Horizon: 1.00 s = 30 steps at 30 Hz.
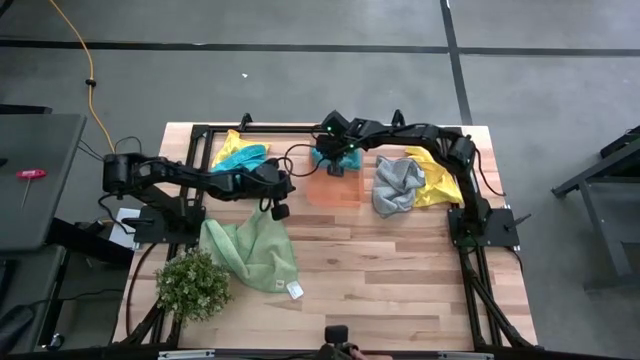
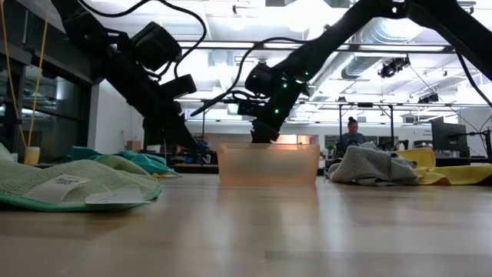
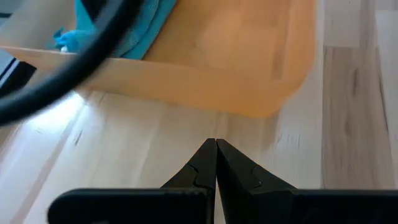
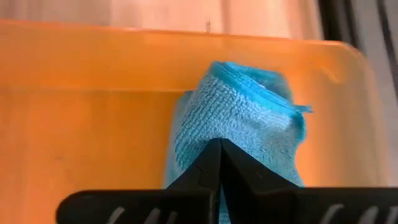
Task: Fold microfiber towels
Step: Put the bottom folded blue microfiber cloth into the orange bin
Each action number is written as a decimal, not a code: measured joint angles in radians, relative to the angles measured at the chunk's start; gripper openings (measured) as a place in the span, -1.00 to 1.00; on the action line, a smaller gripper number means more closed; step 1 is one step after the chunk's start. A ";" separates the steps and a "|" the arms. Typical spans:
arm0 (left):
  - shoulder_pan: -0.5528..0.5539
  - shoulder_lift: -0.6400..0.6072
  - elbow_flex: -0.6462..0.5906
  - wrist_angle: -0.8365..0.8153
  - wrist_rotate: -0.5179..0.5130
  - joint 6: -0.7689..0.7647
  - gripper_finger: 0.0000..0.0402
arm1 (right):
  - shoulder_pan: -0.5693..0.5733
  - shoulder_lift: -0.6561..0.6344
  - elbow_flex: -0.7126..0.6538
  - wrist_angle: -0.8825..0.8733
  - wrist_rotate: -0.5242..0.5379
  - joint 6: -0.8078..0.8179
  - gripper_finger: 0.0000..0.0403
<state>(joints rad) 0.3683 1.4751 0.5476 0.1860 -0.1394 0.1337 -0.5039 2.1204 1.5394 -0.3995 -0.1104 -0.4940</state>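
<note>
Taking the translucent orange plastic bin (image 1: 335,188) as the landmark: well to its left and nearer the front edge lies a crumpled light green microfibre towel (image 1: 252,250) with a small white tag, beside a bushy green plant (image 1: 192,284). A teal and yellow towel heap (image 1: 240,153) sits left of the bin at the back. The left gripper (image 3: 216,144) hovers just left of the bin, clenched and empty, probably waiting. Over the bin's back edge, the right gripper (image 4: 220,144) is shut and empty at a folded teal-blue towel (image 4: 239,118) in the bin. To the bin's right lie a grey towel (image 1: 395,183) and a yellow towel (image 1: 436,184), unfolded.

Grey floor (image 1: 300,80); bright ceiling lights (image 2: 307,11)
</note>
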 joint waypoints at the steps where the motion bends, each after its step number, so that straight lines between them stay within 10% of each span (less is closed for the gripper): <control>1: 0.000 0.009 0.000 0.001 0.000 0.000 -1.00 | 0.004 0.000 0.000 -0.007 0.001 0.000 -1.00; 14: 0.000 0.068 0.000 0.027 -0.047 -0.030 -1.00 | 0.014 0.001 0.000 0.012 -0.141 0.024 -1.00; 24: 0.000 0.068 0.001 0.050 -0.051 -0.039 -1.00 | -0.021 -0.079 0.000 -0.065 0.074 -0.011 -1.00; 30: 0.000 0.068 0.001 0.056 -0.049 -0.052 -1.00 | -0.041 -0.064 0.000 -0.137 0.001 0.001 -1.00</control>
<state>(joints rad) 0.3679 1.5429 0.5484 0.2417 -0.1880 0.0815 -0.5449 2.0564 1.5398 -0.5361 -0.1093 -0.4927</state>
